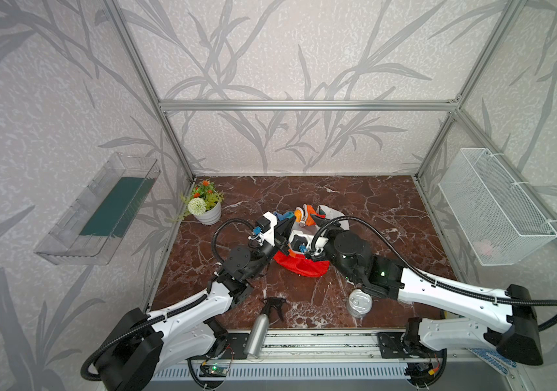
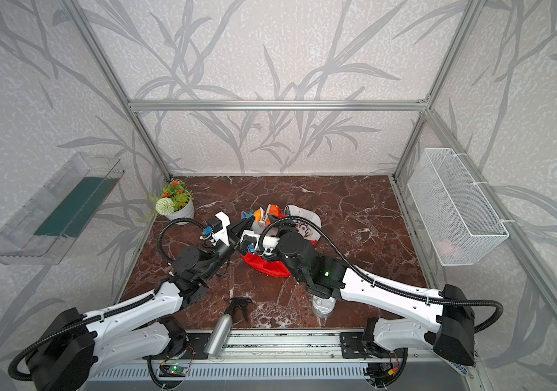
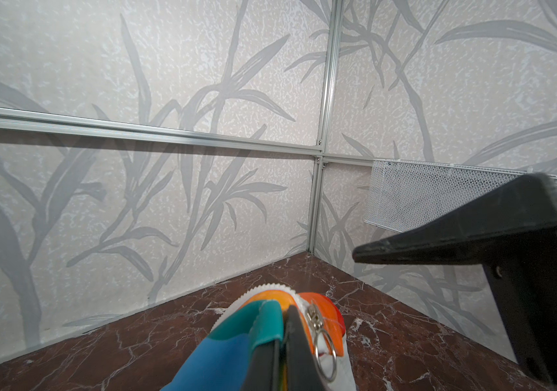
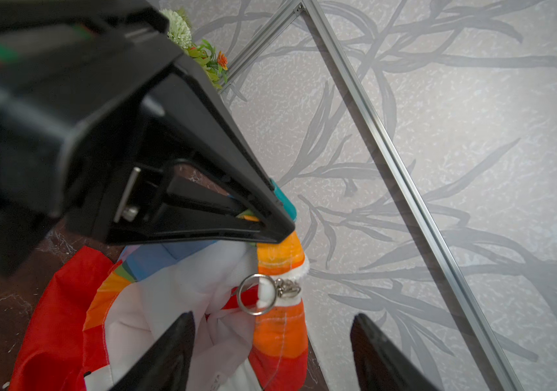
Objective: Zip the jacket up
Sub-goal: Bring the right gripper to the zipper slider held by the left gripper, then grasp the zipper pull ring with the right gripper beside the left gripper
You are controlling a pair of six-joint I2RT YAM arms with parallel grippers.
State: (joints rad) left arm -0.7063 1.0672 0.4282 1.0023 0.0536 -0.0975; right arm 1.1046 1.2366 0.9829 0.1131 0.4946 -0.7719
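On the brown marble counter [image 1: 372, 210] the left tool [image 4: 282, 232] is closed tight on the striped edge of the jacket [image 4: 280, 335], which is heaped at the middle. The right tool [image 4: 272, 316] is partly open and closing, gripping nothing, just beside the zipper ring [image 4: 256, 294].

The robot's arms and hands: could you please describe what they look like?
The left arm and right arm have white shells with black joints and bases. A black ribbed hose loops along each. The left hand and right hand are black tapering wedges. A green light glows on the right arm.
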